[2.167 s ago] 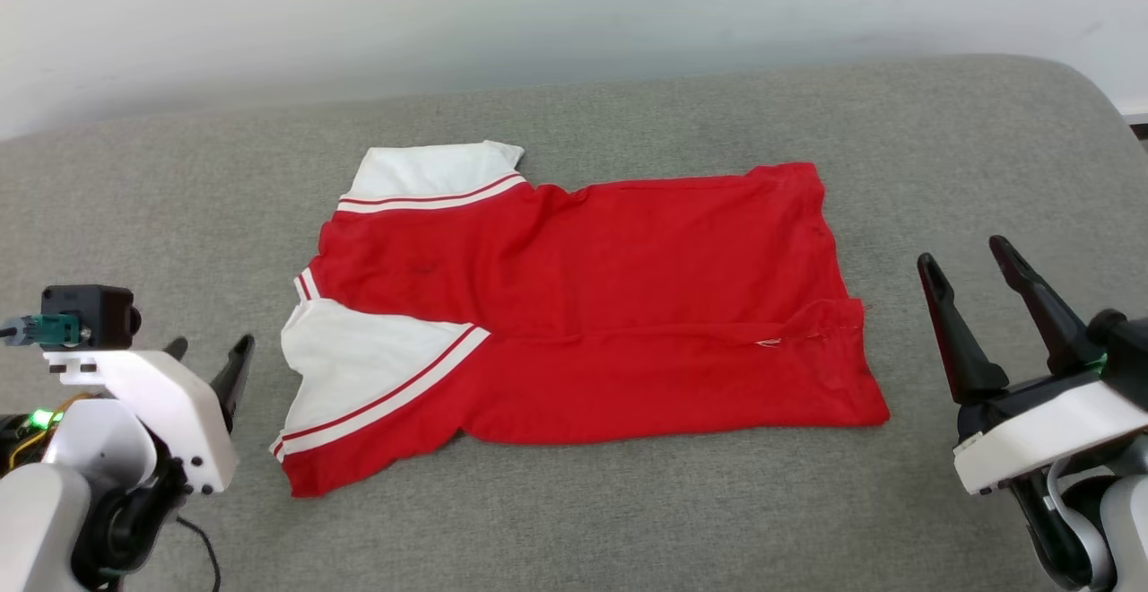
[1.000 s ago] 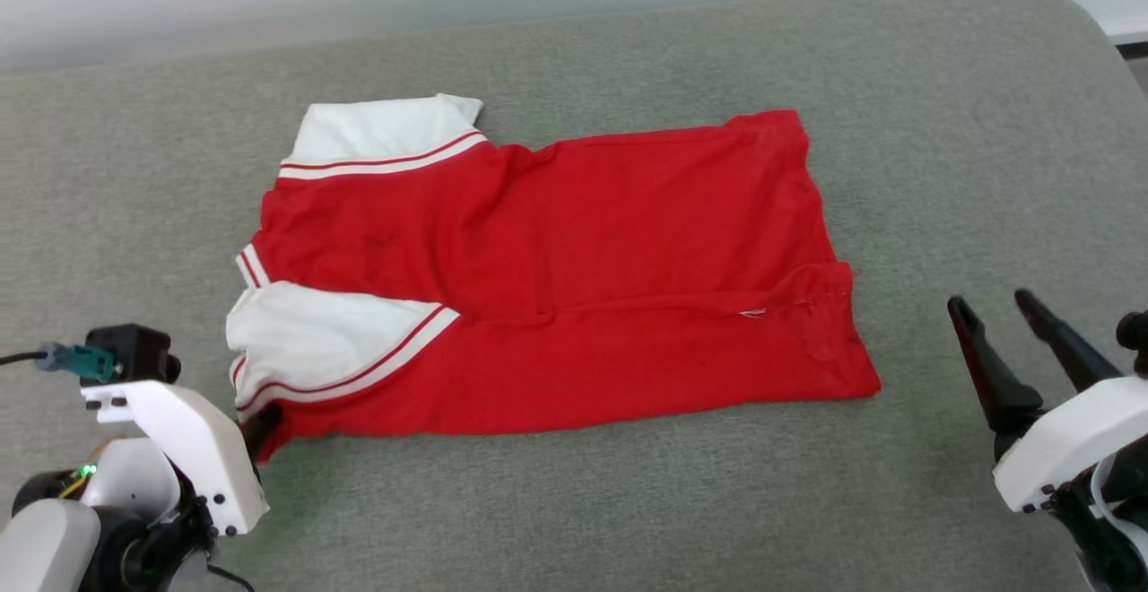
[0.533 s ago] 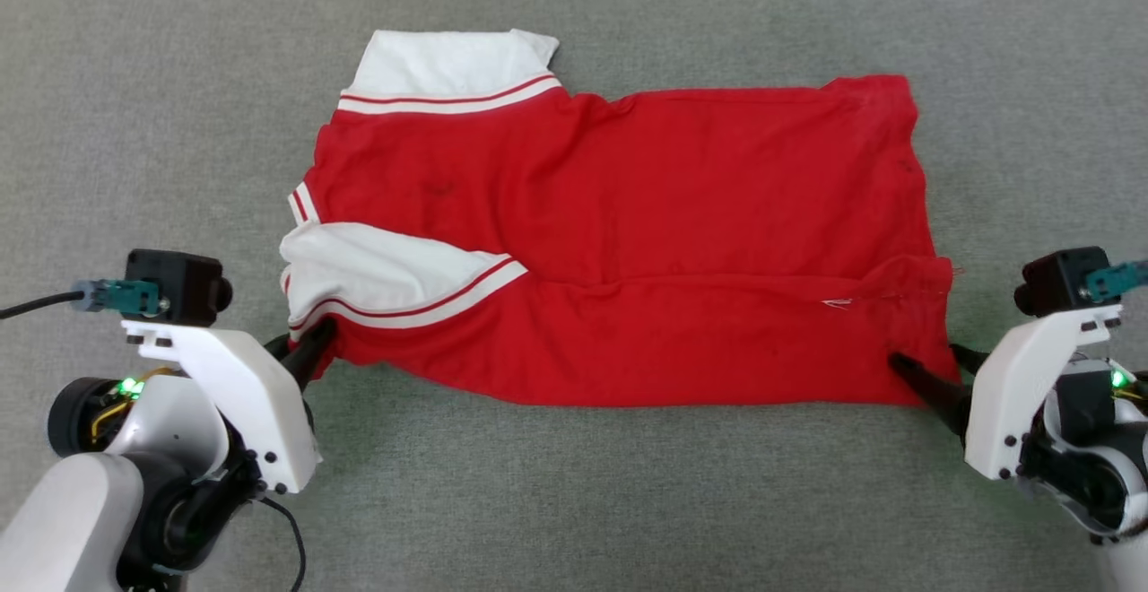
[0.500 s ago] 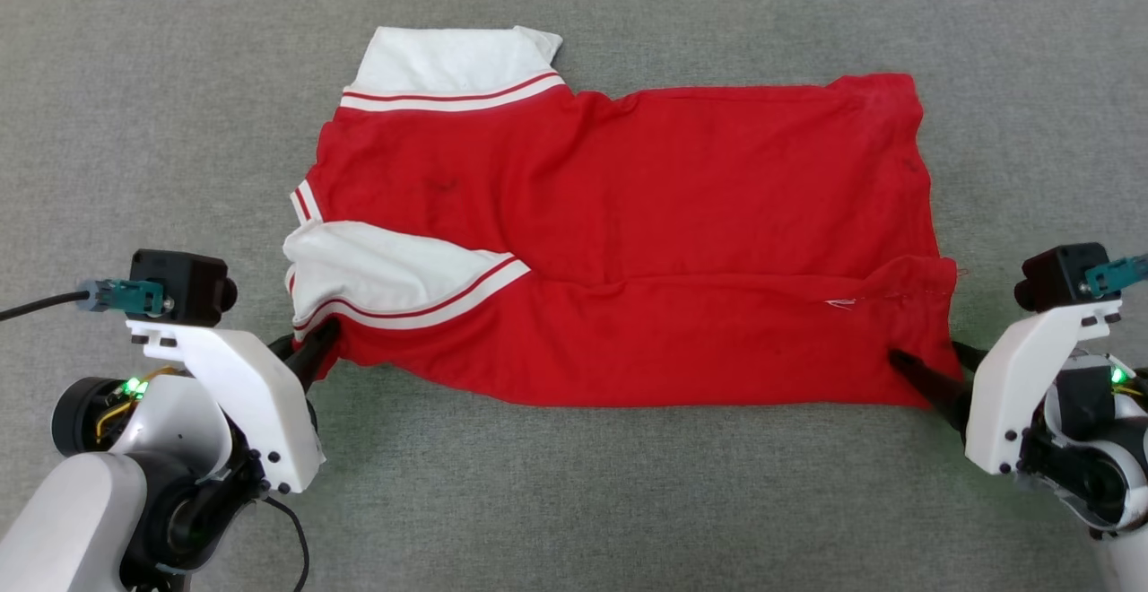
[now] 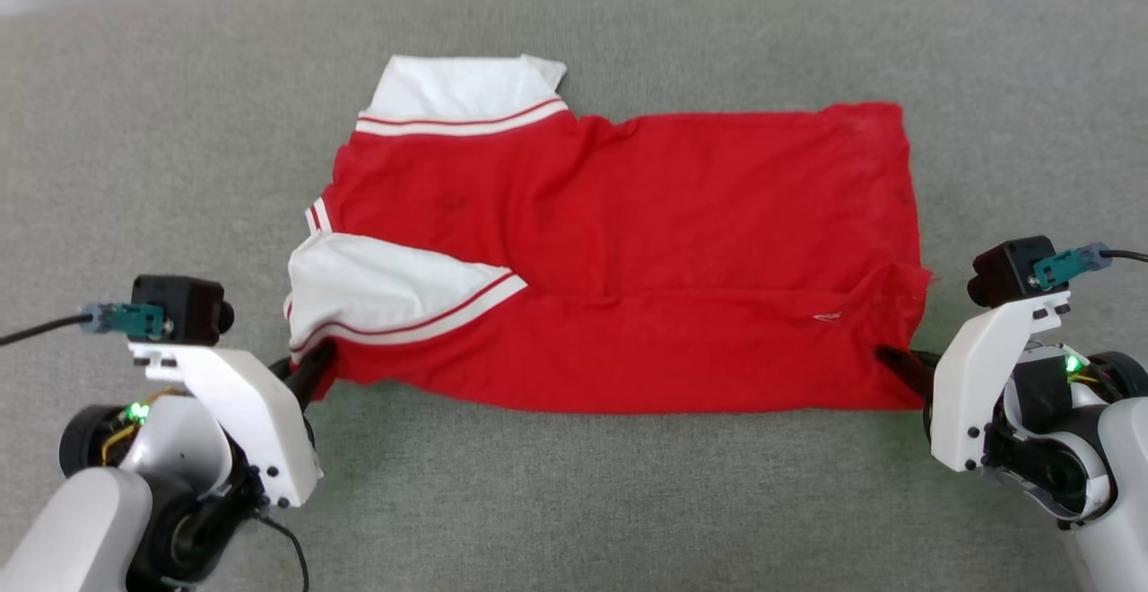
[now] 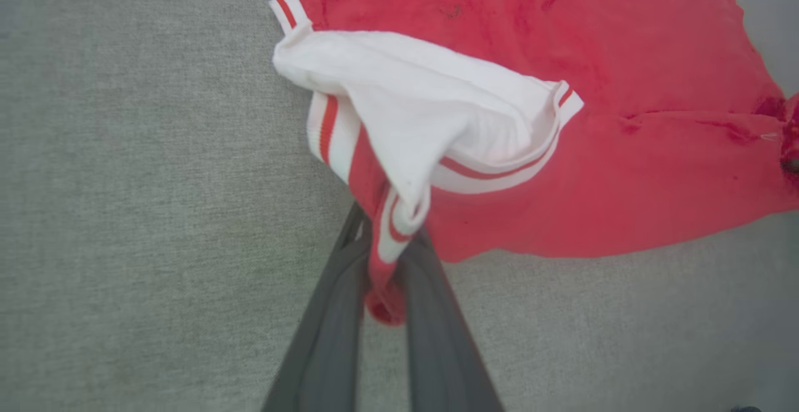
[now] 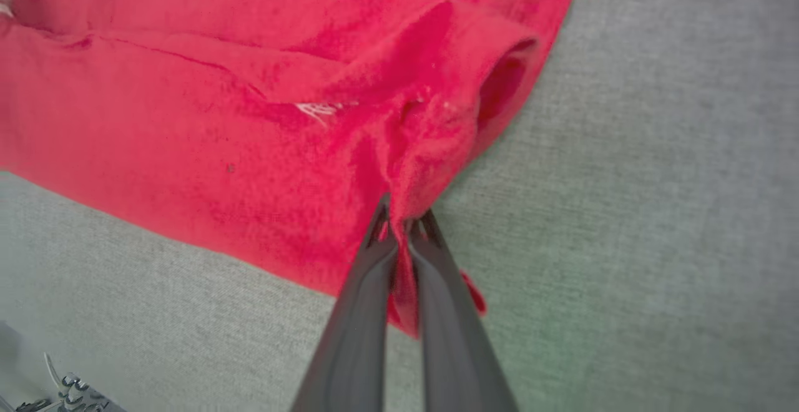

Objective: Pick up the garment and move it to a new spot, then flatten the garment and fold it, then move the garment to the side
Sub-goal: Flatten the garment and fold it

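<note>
1. The garment [image 5: 628, 251] lies spread on the grey padded surface [image 5: 574, 502], pretty much centred in front of the robot. Collar end points to the robot's left, the bottom hem to its right. The near white sleeve [image 5: 386, 291] is flopped over onto the red body.
2. The left gripper [image 6: 390, 231] has its fingers squeezed together on the near-left corner. The wrist view shows the striped trim [image 6: 387, 237] bunched up between them, with a little red nub poking out below.
3. The right gripper [image 7: 406, 212] does the same on the near-right hem corner: fingers pinched tight on a fold of red cloth, and the fabric puckers up toward the grip.
4. Why hold it like that? My guess is that one gripper on each end of the near edge keeps that edge stretched in a straight line, so the whole side travels together instead of crumpling. That works for dragging it to a new spot or flipping the near half over the far half.
5. What worries me is that both grips are thin pinches on soft fabric. If the arms don't rise evenly, a corner could slip out.
</note>
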Available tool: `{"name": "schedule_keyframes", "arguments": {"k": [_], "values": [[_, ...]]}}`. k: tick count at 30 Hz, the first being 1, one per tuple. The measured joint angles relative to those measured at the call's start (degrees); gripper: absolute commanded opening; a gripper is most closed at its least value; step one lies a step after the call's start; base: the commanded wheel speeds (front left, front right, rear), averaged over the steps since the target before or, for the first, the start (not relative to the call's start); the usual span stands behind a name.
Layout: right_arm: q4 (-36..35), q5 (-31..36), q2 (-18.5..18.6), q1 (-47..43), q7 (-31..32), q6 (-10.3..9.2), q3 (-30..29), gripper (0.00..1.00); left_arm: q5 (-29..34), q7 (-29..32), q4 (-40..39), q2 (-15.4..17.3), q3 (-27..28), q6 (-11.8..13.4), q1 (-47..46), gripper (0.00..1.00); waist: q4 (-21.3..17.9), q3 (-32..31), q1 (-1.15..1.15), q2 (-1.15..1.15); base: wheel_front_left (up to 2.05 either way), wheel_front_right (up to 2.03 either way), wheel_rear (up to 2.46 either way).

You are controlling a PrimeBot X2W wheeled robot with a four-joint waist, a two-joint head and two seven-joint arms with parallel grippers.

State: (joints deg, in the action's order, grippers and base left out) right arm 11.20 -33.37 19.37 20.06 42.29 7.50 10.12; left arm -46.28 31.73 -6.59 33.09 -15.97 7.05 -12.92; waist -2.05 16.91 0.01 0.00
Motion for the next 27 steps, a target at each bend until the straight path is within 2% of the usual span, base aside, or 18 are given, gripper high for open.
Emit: {"name": "schedule_keyframes", "arguments": {"k": [9,18,22,23,24,25,26,27], "values": [[-4.0,-0.44,1.53,-3.57,0.03,0.0,1.65,0.0,-4.04,0.7,0.43,-1.0,0.11,0.03,6.7,0.0,0.04,-7.11,0.0,0.0,0.0,0.0,0.0],[-7.92,-1.09,1.79,-12.73,2.4,0.0,-1.78,0.0,-5.75,0.9,-0.59,-0.48,0.59,1.79,15.19,0.0,0.87,-13.53,-0.01,0.0,0.0,0.0,0.0],[-7.2,-0.38,0.4,-16.64,3.08,0.0,-2.91,0.0,-7.35,1.12,1.58,-2.63,-0.64,1.76,16.52,0.0,0.81,-14.71,-0.01,0.0,0.0,0.0,0.0],[-6.66,-0.21,0.1,-17.35,2.69,0.0,-2.93,0.18,-7.28,0.18,2.54,-3.22,-0.57,1.72,16.66,0.0,0.61,-14.77,-0.01,0.0,0.0,0.0,0.0],[-5.97,-0.02,-0.18,-17.78,2.24,0.0,-2.98,0.99,-7.28,-0.7,3.56,-3.79,-0.38,1.67,16.62,0.24,0.45,-14.79,-0.01,0.0,0.0,0.0,0.0],[-5.43,0.15,-0.3,-18.12,1.53,0.0,-2.81,1.0,-7.3,-0.77,4.5,-4.16,-0.6,1.49,16.43,0.71,0.34,-14.75,-0.01,0.0,0.0,0.0,0.0],[-5.17,0.15,-0.51,-18.21,0.3,0.0,-2.64,1.0,-7.0,-1.33,5.54,-4.45,-0.82,1.42,16.28,1.0,0.19,-14.7,-0.01,0.0,0.0,0.0,0.0],[-5.17,0.26,-0.56,-18.2,-1.35,0.0,-2.41,1.0,-6.89,-2.07,6.21,-4.85,-0.73,1.11,16.02,1.0,0.04,-14.64,-0.01,0.0,0.0,0.0,0.0]]}}
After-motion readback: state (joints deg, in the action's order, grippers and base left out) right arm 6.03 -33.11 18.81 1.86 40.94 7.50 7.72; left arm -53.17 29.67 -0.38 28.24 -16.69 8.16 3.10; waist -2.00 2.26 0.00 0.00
